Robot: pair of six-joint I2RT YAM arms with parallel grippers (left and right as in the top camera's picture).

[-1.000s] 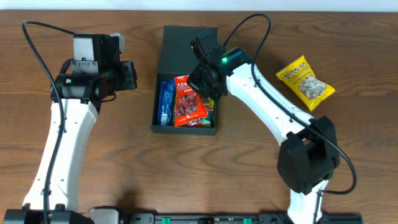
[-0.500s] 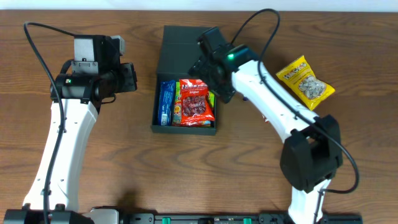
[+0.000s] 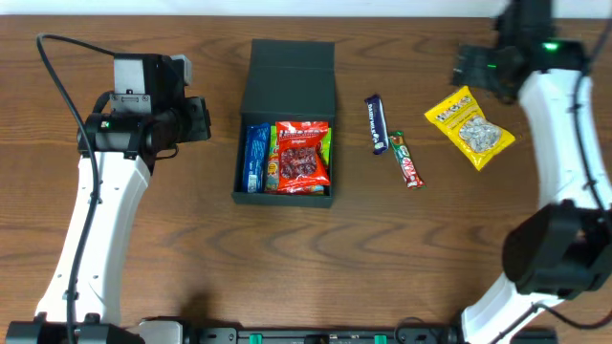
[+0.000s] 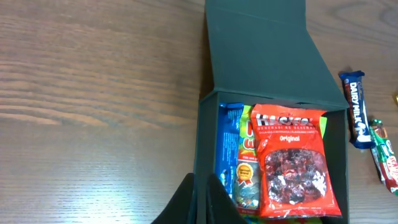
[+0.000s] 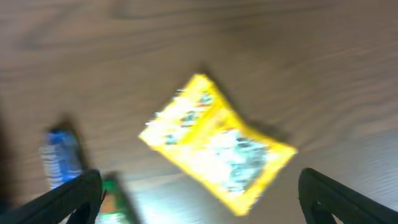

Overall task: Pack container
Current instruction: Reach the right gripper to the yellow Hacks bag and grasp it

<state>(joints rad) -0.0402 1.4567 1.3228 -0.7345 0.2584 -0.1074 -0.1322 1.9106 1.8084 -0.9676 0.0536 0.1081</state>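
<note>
The black container (image 3: 249, 191) lies open at the table's middle, its lid (image 3: 290, 75) folded back. Inside lie a red snack packet (image 3: 302, 158), a blue packet (image 3: 255, 158) and a green one between them. The left wrist view shows the same container (image 4: 208, 118) and red packet (image 4: 292, 162). My left gripper (image 3: 203, 119) hovers shut and empty just left of the box; its fingers (image 4: 208, 202) show against the left wall. My right gripper (image 3: 473, 67) stands open at the back right, by a yellow packet (image 3: 469, 127). That packet (image 5: 214, 152) shows blurred between its fingers.
A dark blue chocolate bar (image 3: 376, 124) and a green-and-red bar (image 3: 406, 160) lie on the wood between the container and the yellow packet. Both bars also show in the left wrist view, blue bar (image 4: 356, 109) and green-and-red bar (image 4: 385, 158).
My right gripper let go of the red packet in the container, opened, and swung away to the back right over the yellow packet. The two bars came into sight. The left arm stayed put.
</note>
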